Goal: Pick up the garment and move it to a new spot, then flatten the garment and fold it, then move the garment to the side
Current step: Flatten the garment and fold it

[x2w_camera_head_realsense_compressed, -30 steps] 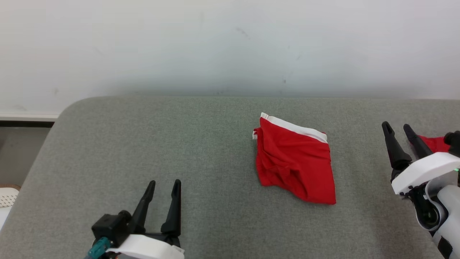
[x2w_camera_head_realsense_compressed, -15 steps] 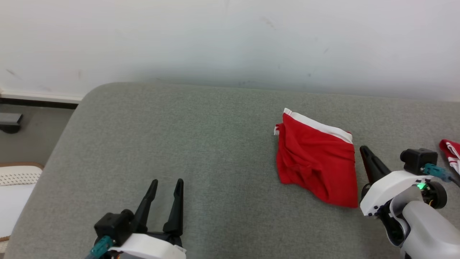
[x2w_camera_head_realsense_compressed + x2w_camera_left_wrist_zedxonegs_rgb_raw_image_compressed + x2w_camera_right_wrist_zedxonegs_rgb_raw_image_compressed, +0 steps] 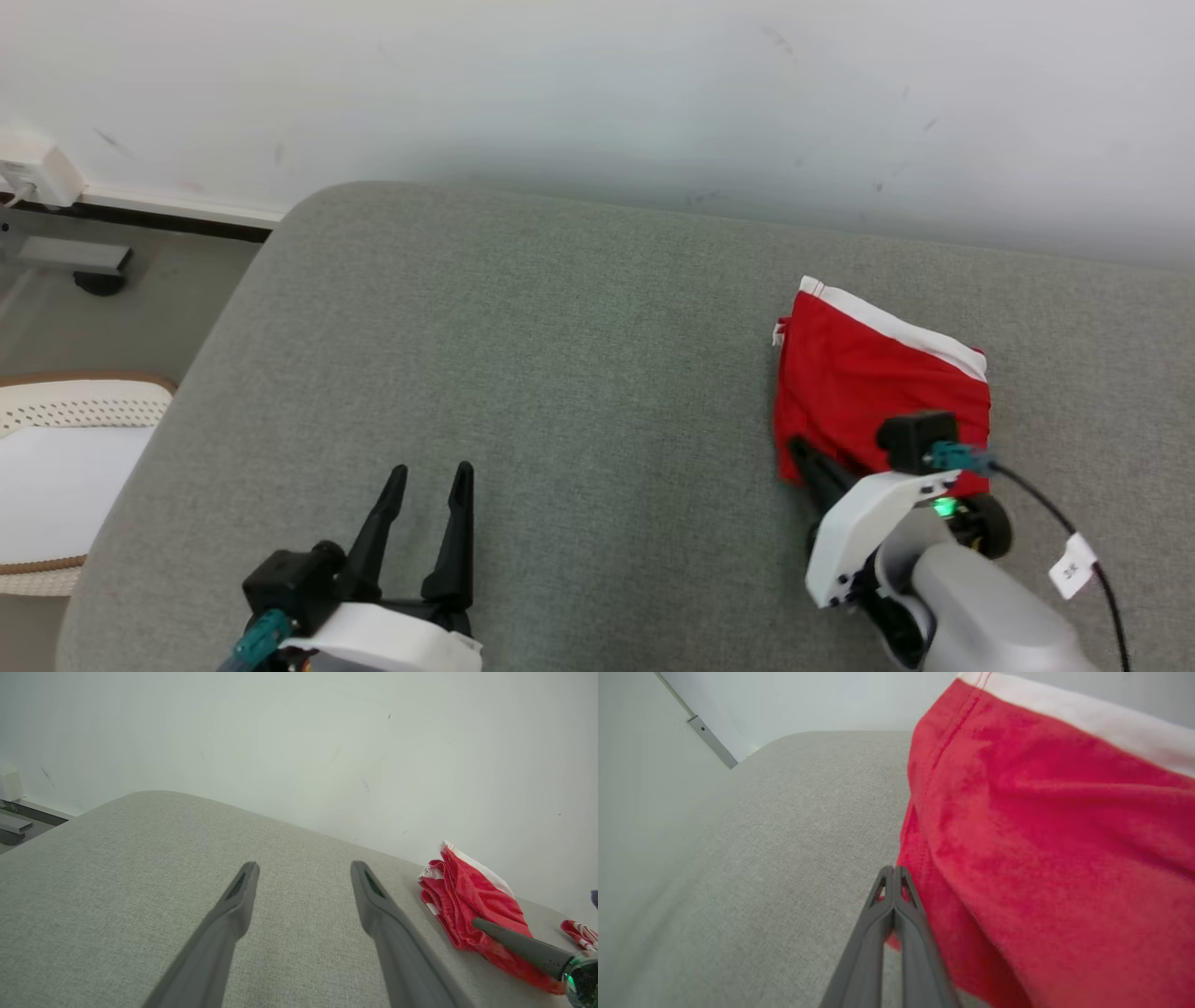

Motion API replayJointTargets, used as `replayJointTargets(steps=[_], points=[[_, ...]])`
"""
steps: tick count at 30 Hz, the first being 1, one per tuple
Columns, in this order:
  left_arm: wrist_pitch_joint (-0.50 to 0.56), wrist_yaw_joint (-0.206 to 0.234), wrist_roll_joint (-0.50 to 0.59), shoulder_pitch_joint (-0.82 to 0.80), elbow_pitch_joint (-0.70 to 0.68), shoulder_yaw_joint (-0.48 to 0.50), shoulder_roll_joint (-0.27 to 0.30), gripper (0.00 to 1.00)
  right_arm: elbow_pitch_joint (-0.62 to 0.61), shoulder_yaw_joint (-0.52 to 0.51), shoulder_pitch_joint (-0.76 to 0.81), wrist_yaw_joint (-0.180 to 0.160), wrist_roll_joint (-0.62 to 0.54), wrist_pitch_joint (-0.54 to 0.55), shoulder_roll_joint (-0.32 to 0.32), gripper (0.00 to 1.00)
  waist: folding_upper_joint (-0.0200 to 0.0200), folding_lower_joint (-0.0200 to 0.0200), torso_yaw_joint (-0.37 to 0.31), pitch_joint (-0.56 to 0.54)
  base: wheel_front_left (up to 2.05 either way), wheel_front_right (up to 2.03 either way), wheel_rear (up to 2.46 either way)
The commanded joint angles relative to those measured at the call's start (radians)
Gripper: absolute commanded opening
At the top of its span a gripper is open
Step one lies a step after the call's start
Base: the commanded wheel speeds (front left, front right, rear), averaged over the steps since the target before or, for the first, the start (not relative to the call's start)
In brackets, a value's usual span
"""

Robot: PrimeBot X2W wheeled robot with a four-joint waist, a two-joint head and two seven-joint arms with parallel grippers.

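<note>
The folded red garment (image 3: 878, 383) with a white band along its far edge lies on the grey cushion (image 3: 560, 373), right of centre. My right gripper (image 3: 805, 455) is shut, its tips at the garment's near left corner, low over the cushion. In the right wrist view the shut fingers (image 3: 891, 872) meet just beside the red garment (image 3: 1041, 835), with no cloth seen between them. My left gripper (image 3: 429, 478) stands open and empty near the front edge, far left of the garment. The left wrist view shows its fingers (image 3: 303, 872) spread, the garment (image 3: 472, 900) off to the right.
A second red and white cloth (image 3: 579, 933) lies to the right of the garment. A pale woven basket (image 3: 56, 448) stands on the floor left of the cushion. A white wall (image 3: 597, 84) backs the cushion. A cable with a tag (image 3: 1072, 565) trails from my right wrist.
The camera has turned, shifting the scene rightward. My right gripper has swung from right of the garment to its near left corner and its fingers have shut. The left gripper has moved a little left.
</note>
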Motion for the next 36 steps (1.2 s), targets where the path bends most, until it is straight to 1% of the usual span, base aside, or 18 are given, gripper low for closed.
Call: replayJointTargets(steps=[1, 6, 10, 14, 15, 17, 18, 19, 20, 25, 27, 32, 36], points=[[0.001, 0.003, -0.004, -0.009, 0.001, 0.005, 0.004, 1.0, -0.027, 0.026, 0.025, 0.0, 0.01, 0.001, 0.002, 0.0, 0.0, 0.0, -0.003, 0.0, 0.0, 0.0, 0.0], [0.001, 0.007, 0.005, -0.004, -0.006, 0.012, 0.004, 1.0, -0.129, 0.101, 0.044, 0.0, 0.052, -0.027, 0.002, 0.0, 0.0, 0.0, -0.035, -0.009, 0.0, 0.0, 0.0], [0.001, 0.002, 0.02, 0.002, -0.018, 0.026, 0.004, 1.0, -0.209, 0.129, 0.043, 0.0, 0.08, -0.079, -0.047, 0.0, 0.0, 0.0, -0.071, -0.021, 0.0, 0.0, 0.0], [0.001, 0.0, 0.03, 0.01, -0.034, 0.043, 0.004, 1.0, -0.276, 0.123, 0.026, 0.0, 0.088, -0.121, -0.103, 0.0, 0.0, 0.0, -0.113, -0.036, 0.0, 0.0, 0.0], [0.001, -0.001, 0.031, 0.014, -0.037, 0.046, 0.004, 1.0, -0.289, 0.116, 0.025, 0.0, 0.082, -0.127, -0.119, 0.03, 0.0, 0.0, -0.123, -0.041, 0.0, 0.0, 0.0], [0.001, -0.002, 0.039, 0.019, -0.046, 0.054, 0.004, 1.0, -0.319, 0.095, 0.025, 0.0, 0.066, -0.134, -0.151, 0.38, 0.0, 0.0, -0.144, -0.05, 0.0, 0.0, 0.0], [0.001, -0.002, 0.044, 0.022, -0.049, 0.06, 0.004, 1.0, -0.335, 0.082, 0.028, 0.0, 0.055, -0.138, -0.165, 0.49, 0.0, 0.0, -0.155, -0.055, 0.0, 0.0, 0.0], [0.001, -0.003, 0.049, 0.025, -0.051, 0.066, 0.004, 1.0, -0.35, 0.068, 0.033, 0.0, 0.043, -0.14, -0.18, 0.85, 0.0, 0.0, -0.165, -0.059, 0.0, 0.0, 0.0], [0.0, -0.004, 0.053, 0.027, -0.053, 0.073, 0.004, 1.0, -0.366, 0.05, 0.041, 0.0, 0.031, -0.14, -0.194, 1.0, 0.0, 0.0, -0.175, -0.063, 0.0, 0.0, 0.0], [0.0, -0.007, 0.078, 0.033, -0.066, 0.106, 0.004, 1.0, -0.471, -0.069, 0.099, 0.0, -0.047, -0.14, -0.247, 1.0, 0.0, 0.0, -0.223, -0.074, 0.0, 0.0, 0.0], [0.001, -0.008, 0.084, 0.032, -0.071, 0.118, 0.004, 1.0, -0.515, -0.124, 0.127, 0.0, -0.118, -0.14, -0.269, 1.0, 0.0, 0.0, -0.239, -0.077, 0.0, 0.0, 0.0], [0.001, -0.012, 0.098, 0.025, -0.088, 0.16, 0.004, 1.0, -0.635, -0.316, 0.25, 0.0, -0.243, -0.14, -0.246, 1.0, 0.0, 0.0, -0.271, -0.079, 0.0, 0.0, 0.0], [0.001, -0.014, 0.119, 0.047, -0.102, 0.185, 0.003, 1.0, -0.718, -0.432, 0.354, 0.0, -0.314, -0.14, -0.222, 1.0, 0.0, 0.0, -0.289, -0.081, 0.0, 0.0, 0.0]])
